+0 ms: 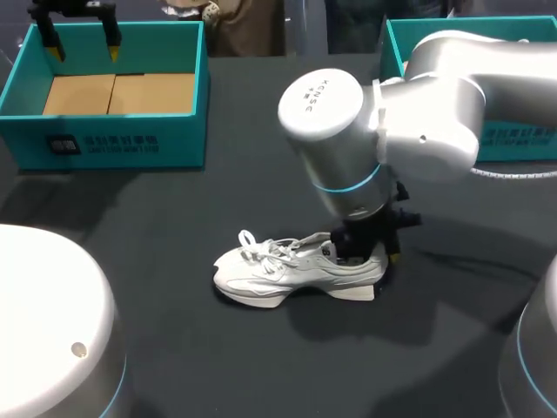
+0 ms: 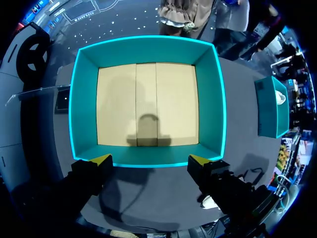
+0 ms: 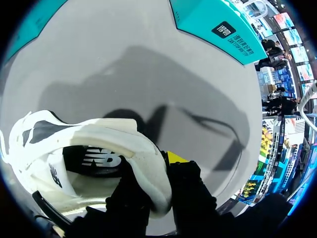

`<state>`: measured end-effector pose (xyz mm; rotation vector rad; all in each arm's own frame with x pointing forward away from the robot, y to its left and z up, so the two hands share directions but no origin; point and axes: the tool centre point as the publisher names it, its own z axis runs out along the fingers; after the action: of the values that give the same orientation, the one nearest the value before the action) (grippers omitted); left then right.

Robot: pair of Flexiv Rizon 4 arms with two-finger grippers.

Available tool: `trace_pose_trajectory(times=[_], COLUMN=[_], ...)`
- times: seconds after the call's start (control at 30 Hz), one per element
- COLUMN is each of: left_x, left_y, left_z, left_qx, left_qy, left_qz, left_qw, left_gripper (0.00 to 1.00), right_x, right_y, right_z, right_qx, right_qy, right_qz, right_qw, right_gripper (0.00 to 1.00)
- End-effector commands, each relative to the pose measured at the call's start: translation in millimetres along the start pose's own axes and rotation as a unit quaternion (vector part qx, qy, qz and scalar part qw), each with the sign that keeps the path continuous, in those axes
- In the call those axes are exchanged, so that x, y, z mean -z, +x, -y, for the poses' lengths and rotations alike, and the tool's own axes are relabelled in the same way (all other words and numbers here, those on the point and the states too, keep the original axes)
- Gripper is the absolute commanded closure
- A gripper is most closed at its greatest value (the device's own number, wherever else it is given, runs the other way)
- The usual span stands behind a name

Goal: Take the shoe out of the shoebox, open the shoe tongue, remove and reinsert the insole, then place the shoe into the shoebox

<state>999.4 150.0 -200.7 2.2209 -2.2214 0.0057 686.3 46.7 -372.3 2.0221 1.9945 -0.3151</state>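
A white sneaker (image 1: 291,268) stands upright on the dark table near the middle, toe pointing left. My right gripper (image 1: 376,252) is at its heel. In the right wrist view that gripper (image 3: 154,171) is shut on the shoe's (image 3: 74,144) heel collar, one finger inside and one outside. The dark insole (image 3: 96,159) lies inside the shoe. The teal shoebox (image 1: 26,96) stands at the back left, holding nothing on its cardboard floor. My left gripper (image 1: 84,43) hangs above its far side, open; the left wrist view shows it (image 2: 149,161) over the box's (image 2: 84,99) near wall.
A second teal box (image 1: 513,139) sits at the back right behind my right arm, and shows in the wrist views (image 2: 271,106) (image 3: 213,20). Bare dark tabletop lies between the shoebox and the shoe.
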Motion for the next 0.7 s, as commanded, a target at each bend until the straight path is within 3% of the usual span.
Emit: trace_pose_trajectory(times=[0.03,0.1,0.13,0.23,0.33,0.4,0.47,0.57,0.6,0.67,0.7], left_x=[0,0,0,0,0,0,0,0,0,0,0], left_y=[0.0,0.0,0.0,0.0,0.0,0.0,0.0,0.0,0.0,0.0,0.0], left_z=[0,0,0,0,0,0,0,0,0,0,0], left_qx=[0.0,0.0,0.0,0.0,0.0,0.0,0.0,0.0,0.0,0.0,0.0], left_qy=[0.0,0.0,0.0,0.0,0.0,0.0,0.0,0.0,0.0,0.0,0.0], left_qz=[0.0,0.0,0.0,0.0,0.0,0.0,0.0,0.0,0.0,0.0,0.0], left_qw=[1.0,1.0,1.0,1.0,1.0,1.0,1.0,1.0,1.0,1.0,1.0], left_gripper=[0.0,0.0,0.0,0.0,0.0,0.0,0.0,0.0,0.0,0.0,0.0], right_x=[-7,-7,-7,-3,1,5,8,13,14,19,22], right_y=[-3.4,-3.4,-3.4,-3.0,-3.5,-3.5,-3.0,-2.4,-2.1,-1.7,-1.6], right_z=[0.2,0.3,0.3,0.7,0.9,0.9,0.4,-0.3,-0.6,-0.9,-1.0], right_qx=[-0.001,-0.001,-0.002,-0.002,0.0,0.002,0.005,0.008,0.009,0.012,0.014], right_qy=[0.0,0.001,0.001,0.002,0.001,-0.001,-0.003,-0.007,-0.008,-0.013,-0.015], right_qz=[-0.008,-0.008,-0.009,-0.008,-0.004,-0.004,-0.002,-0.004,-0.005,-0.008,-0.009], right_qw=[1.0,1.0,1.0,1.0,1.0,1.0,1.0,1.0,1.0,1.0,1.0], right_gripper=[0.99,0.82,0.68,0.55,0.5,0.39,0.46,0.38,0.32,0.02,0.0])
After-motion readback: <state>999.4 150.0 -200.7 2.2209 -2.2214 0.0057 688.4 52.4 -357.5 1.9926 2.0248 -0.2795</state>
